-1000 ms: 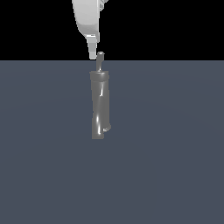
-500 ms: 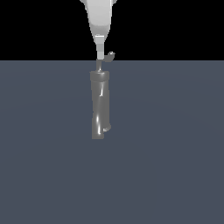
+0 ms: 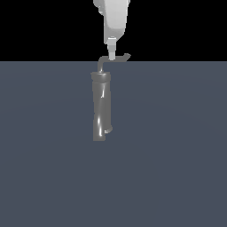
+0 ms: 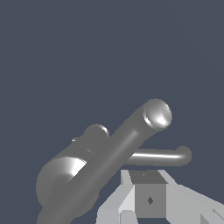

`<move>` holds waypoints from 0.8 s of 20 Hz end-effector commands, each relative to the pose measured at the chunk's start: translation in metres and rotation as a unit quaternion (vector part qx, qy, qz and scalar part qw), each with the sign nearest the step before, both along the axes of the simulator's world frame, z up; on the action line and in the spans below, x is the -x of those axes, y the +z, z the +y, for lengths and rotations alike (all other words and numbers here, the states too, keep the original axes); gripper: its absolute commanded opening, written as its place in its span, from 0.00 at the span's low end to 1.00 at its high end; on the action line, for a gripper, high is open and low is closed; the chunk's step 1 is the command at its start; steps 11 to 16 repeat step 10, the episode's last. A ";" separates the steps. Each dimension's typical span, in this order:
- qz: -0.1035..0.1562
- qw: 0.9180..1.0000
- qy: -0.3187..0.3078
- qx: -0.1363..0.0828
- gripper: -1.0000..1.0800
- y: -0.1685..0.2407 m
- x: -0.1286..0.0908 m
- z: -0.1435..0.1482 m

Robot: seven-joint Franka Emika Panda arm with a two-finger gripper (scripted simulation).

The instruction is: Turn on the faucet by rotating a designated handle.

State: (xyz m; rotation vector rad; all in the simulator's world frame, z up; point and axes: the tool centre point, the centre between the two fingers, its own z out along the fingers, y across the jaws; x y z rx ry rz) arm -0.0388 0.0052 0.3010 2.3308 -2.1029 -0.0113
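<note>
Gripper [image 3: 112, 55] hangs directly above the handle [image 3: 116, 59], its tip touching the rod; we cannot tell its opening. Faucet [image 3: 101, 106] stands upright at scene centre, handle pointing to the exterior view's right.

hand [image 3: 111, 56] fingers merged – state unclear, arm cropped
</note>
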 end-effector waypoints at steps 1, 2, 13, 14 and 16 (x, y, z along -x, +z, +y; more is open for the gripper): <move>-0.004 1.000 -0.019 0.002 0.00 0.000 -0.009 -0.028; -0.004 1.000 -0.020 0.002 0.00 0.000 -0.011 -0.031; -0.003 1.000 -0.025 0.002 0.00 0.000 -0.026 -0.053; -0.003 1.000 -0.025 0.002 0.00 0.000 -0.026 -0.053; -0.003 1.000 -0.025 0.002 0.00 0.000 -0.026 -0.053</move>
